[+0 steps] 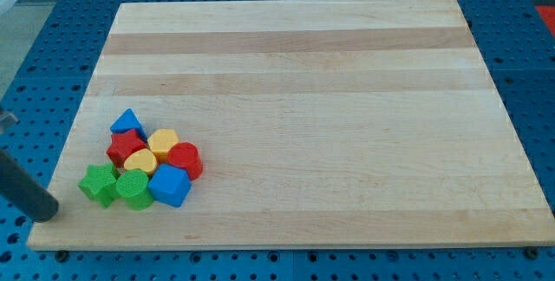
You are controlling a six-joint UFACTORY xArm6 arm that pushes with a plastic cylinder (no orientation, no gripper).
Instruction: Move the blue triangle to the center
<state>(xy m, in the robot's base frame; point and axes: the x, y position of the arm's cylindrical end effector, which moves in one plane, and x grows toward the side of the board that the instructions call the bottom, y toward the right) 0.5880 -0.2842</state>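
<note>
The blue triangle (128, 123) lies at the top of a tight cluster of blocks near the wooden board's (329, 81) lower left corner. My rod comes in from the view's left edge, and my tip (48, 214) rests just inside the board's left edge, below and to the left of the cluster, apart from every block. The green star (99, 184) is the block nearest my tip.
The cluster also holds a red star (127, 147), a yellow hexagon (163, 143), a red cylinder (185, 160), a yellow heart-like block (140, 163), a green cylinder (134, 188) and a blue cube (169, 185). A blue perforated table surrounds the board.
</note>
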